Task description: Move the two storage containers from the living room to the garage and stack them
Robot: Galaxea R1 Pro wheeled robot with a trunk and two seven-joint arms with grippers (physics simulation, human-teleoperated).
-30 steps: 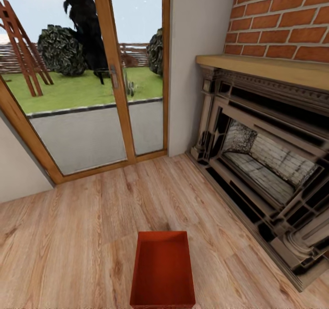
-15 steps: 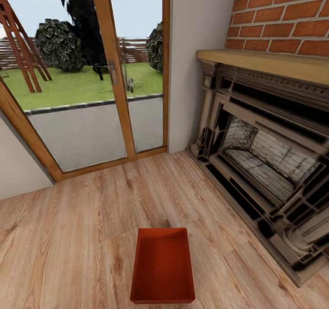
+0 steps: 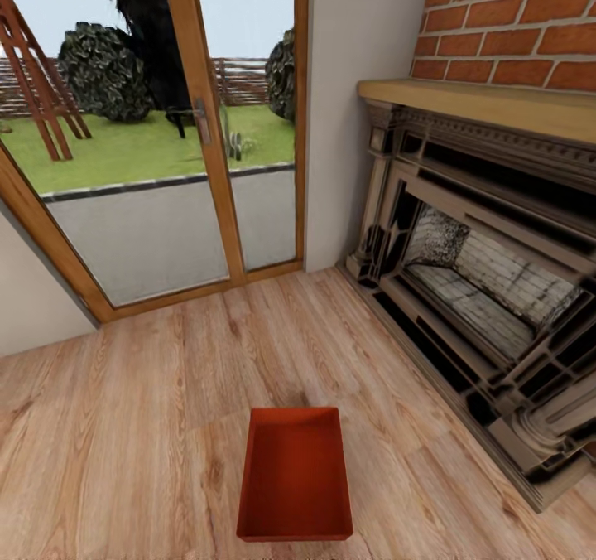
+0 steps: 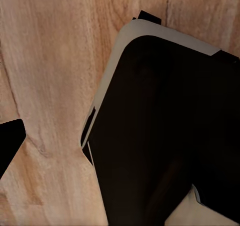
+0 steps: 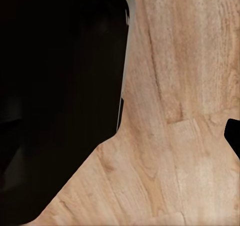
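Note:
One storage container (image 3: pixel 295 473), an orange-red open-top bin with nothing in it, sits on the light wood plank floor (image 3: pixel 124 427) of the living room, low and central in the head view. In the left wrist view, one dark fingertip (image 4: pixel 9 145) of my left gripper (image 4: pixel 120 148) shows at the picture's edge above the planks. The right wrist view likewise has one dark fingertip (image 5: pixel 233 136) of my right gripper (image 5: pixel 120 138) at its edge. Both grippers look open and hold nothing. Neither touches the container.
A dark ornate fireplace (image 3: pixel 472 295) with a wooden mantel under red brick stands to the right. A wood-framed glass door (image 3: pixel 157 171) to a garden is ahead on the left. My own black, grey-edged base (image 4: pixel 165 136) takes up much of both wrist views.
The whole head view has shifted slightly, so the camera moved. The container now shows whole, a little higher in the picture. It has not moved on the floor.

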